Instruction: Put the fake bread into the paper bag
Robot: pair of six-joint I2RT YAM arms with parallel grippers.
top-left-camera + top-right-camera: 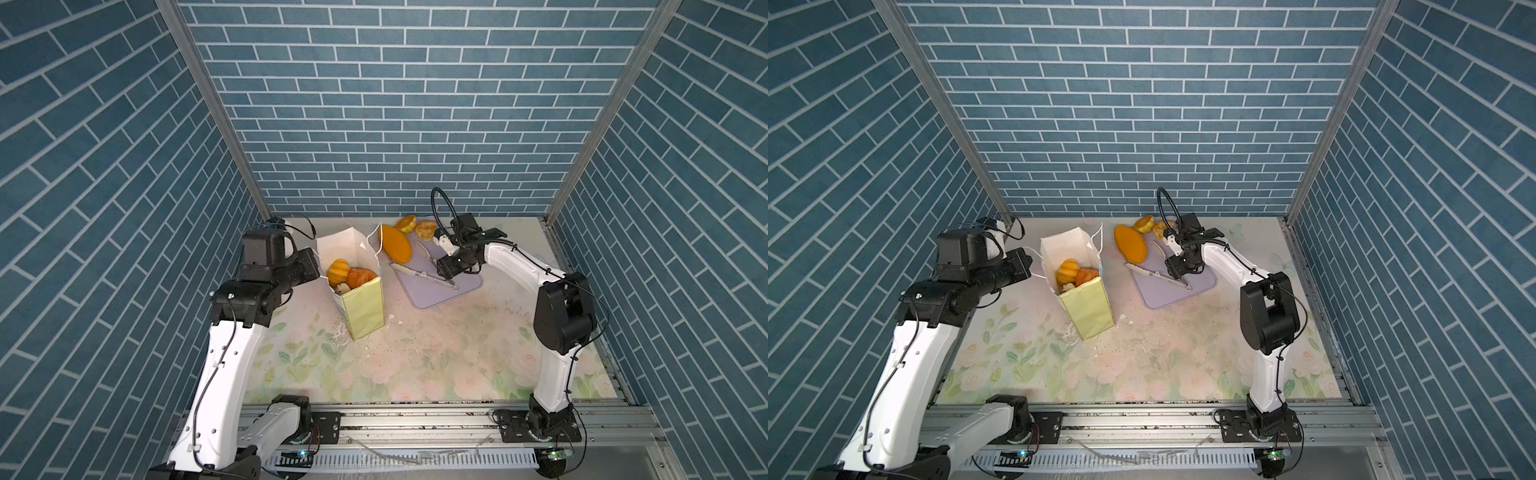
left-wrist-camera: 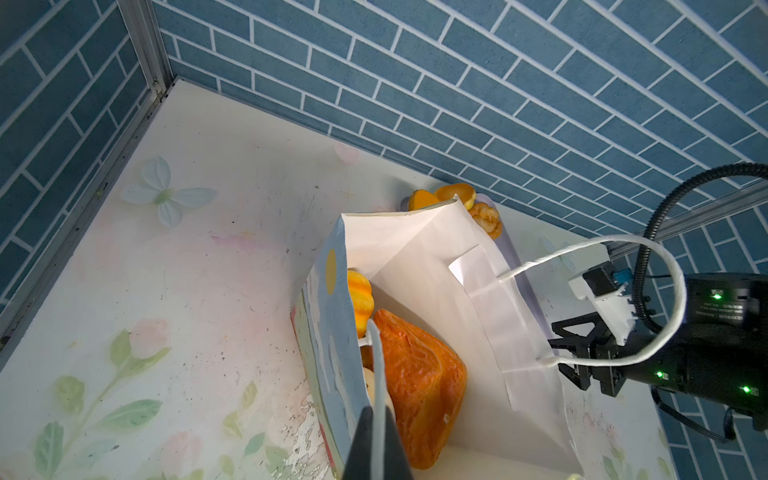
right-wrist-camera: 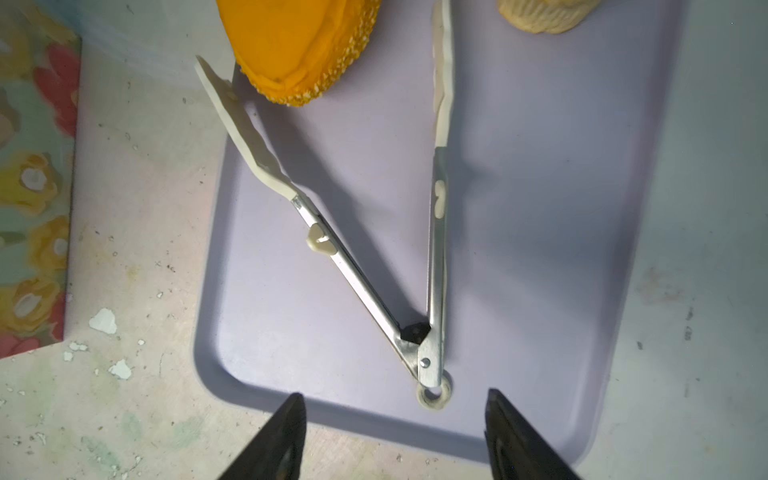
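Three blue brick walls (image 1: 415, 104) enclose a floral tabletop (image 1: 415, 365); left tool (image 2: 376, 419) pinches the paper bag (image 1: 365, 307), right tool (image 3: 395, 395) gapes.

Paper bag (image 1: 361, 307): mouth open upward, part filled with bread (image 1: 361, 277), room above the load.
Tray (image 1: 436, 297): spread tongs (image 1: 424, 274) and long loaf (image 1: 397, 245) occupy it.
Bench (image 1: 415, 353) front: open, crumbs only.
Right end effector (image 3: 395, 395): jaws apart above the tongs' hinge.

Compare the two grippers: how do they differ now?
The left gripper is shut on the paper bag by its cord handle; the right gripper is open and empty. The left sits at the bag's rim; the right hovers over the tongs on the tray. Neither holds bread.
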